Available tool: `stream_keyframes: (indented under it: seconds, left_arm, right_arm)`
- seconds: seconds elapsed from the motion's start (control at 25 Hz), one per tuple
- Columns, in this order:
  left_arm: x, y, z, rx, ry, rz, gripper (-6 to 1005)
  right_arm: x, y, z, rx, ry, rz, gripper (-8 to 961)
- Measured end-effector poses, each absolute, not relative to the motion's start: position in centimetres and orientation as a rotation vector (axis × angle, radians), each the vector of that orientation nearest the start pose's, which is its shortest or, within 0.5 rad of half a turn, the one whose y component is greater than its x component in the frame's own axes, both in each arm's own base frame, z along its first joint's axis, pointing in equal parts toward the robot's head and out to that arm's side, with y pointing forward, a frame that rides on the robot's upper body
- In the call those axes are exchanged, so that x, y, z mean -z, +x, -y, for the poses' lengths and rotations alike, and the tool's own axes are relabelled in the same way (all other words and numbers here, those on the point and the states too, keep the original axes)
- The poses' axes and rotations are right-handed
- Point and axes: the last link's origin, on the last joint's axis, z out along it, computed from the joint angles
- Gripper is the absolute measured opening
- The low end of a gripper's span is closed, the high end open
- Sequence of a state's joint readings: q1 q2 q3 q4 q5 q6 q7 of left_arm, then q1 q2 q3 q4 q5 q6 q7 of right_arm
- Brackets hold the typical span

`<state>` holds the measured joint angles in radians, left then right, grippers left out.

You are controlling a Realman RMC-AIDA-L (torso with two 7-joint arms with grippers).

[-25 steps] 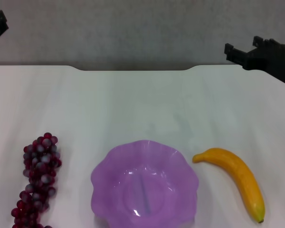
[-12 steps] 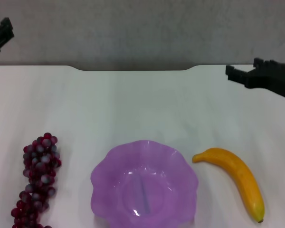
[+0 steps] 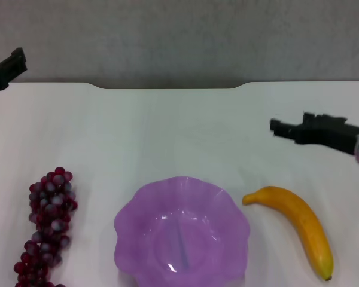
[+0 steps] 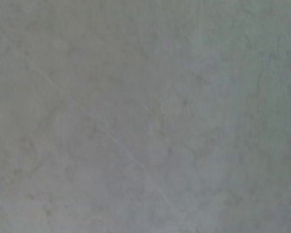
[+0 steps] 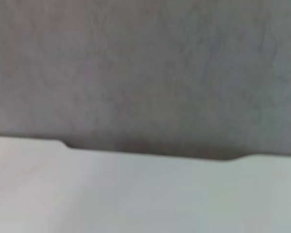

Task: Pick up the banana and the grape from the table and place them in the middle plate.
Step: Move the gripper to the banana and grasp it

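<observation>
Right gripper (image 3: pixel 281 128) hangs beyond the banana (image 3: pixel 299 224), jaws unclear; I'd grab it mid-length, across the curve.

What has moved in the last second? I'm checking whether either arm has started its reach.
The right gripper has come down and inward, now over the table beyond the banana. The left gripper edged inward slightly. Banana, grape and middle plate have not moved.
</observation>
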<state>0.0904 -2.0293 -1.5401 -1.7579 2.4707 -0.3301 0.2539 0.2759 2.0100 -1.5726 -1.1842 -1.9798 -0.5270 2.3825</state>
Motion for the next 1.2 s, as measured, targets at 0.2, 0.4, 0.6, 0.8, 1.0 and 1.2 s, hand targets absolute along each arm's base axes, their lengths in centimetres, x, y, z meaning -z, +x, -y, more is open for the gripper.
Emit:
stream_keyframes:
  seconds: [0.2,0.4,0.6,0.8,1.0,1.2]
  left_arm:
    - [-10.5,-21.5,-33.0,0.573,-1.662,0.808,846]
    - [-10.4,-21.2,-33.4,0.577,-1.669,0.802,846]
    - [-10.3,-20.5,-33.9,0.592,-1.683,0.785,846]
    - [-10.2,-20.1,-34.2,0.589,-1.701,0.778,846]
    - [-10.7,-20.3,-34.2,0.583,-1.689,0.776,846]
    - [-10.9,-19.6,-34.5,0.584,-1.7,0.747,846]
  right_arm:
    - [1.1,25.0,-38.0,-0.353,-2.114,-1.059,876]
    - [1.1,24.8,-38.1,-0.349,-2.131,-1.068,876]
    - [-0.5,25.7,-38.8,-0.327,-2.081,-1.06,876]
    - [-1.1,26.5,-39.4,-0.243,-2.052,-1.107,875]
    - [0.3,26.0,-39.1,-0.189,-2.08,-1.162,874]
    - [0.9,25.3,-38.6,-0.139,-2.096,-1.21,873]
